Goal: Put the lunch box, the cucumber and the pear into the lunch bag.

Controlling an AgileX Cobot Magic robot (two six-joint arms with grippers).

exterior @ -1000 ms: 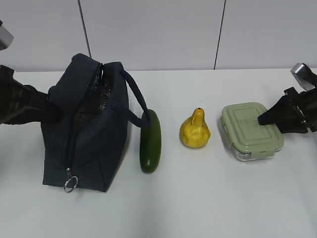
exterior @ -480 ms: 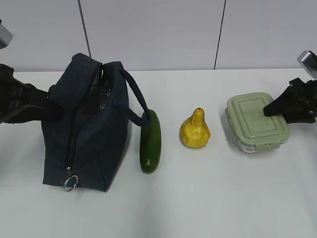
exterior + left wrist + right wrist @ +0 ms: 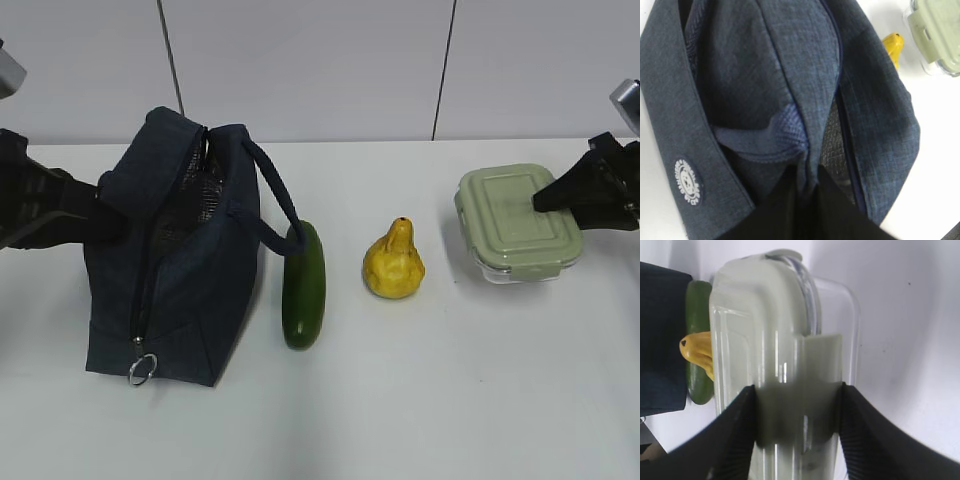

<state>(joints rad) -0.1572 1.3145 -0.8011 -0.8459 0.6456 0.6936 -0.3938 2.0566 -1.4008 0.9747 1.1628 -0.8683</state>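
The lunch box (image 3: pixel 518 224), rigid and smooth-sided, sits clamped across its lid clip in the right end effector (image 3: pixel 799 425); the left end effector (image 3: pixel 807 200) pinches the soft lunch bag (image 3: pixel 170 250) fabric.

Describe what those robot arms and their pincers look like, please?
Both are matt black. The right pincer narrows to a wedge, with a silvery metal part behind it at the picture's edge. Up close, its fingers are flat black pads with fine ribbing. The left pincer is a chunky black block, also with a silvery part above. No cables or markings show.
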